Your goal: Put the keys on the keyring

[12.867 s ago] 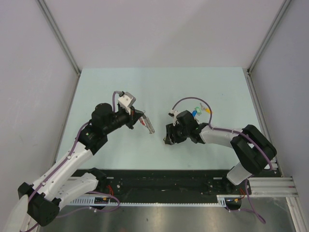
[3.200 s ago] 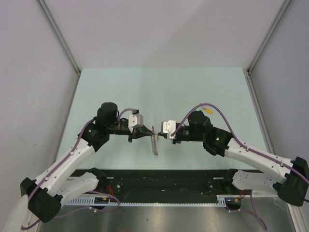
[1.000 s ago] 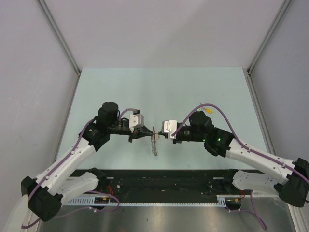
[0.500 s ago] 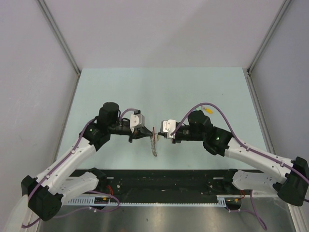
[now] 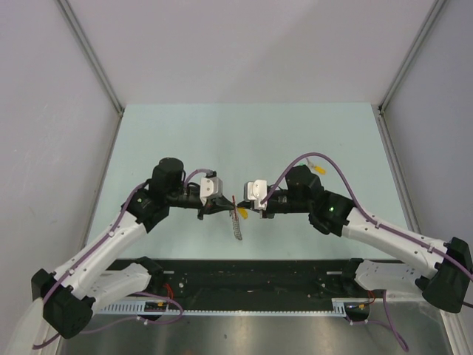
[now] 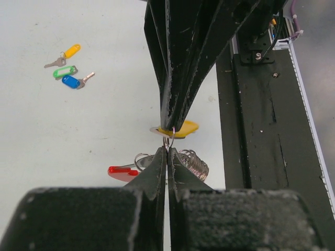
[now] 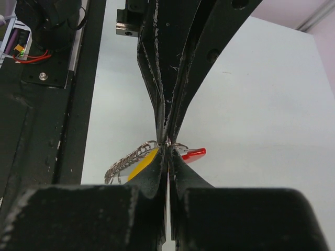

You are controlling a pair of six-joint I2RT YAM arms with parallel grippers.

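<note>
Lighting and picture quality: bright, even, diffuse light from overhead.
My table (image 5: 244, 133) carries only faint soft shadows and no glare; in my wrist views the near fingers (image 6: 149, 183) are dark and blurred, the tips sharp.

Opposed fingers (image 6: 157, 170) crowd keyring (image 6: 123, 171), yellow key (image 6: 186, 128).

Your keyring (image 6: 194, 163) hangs between left gripper (image 6: 167, 151) and right gripper (image 7: 168, 149) (tips touching); keys (image 6: 64, 71) lie on the table (image 5: 244, 140) behind.
</note>
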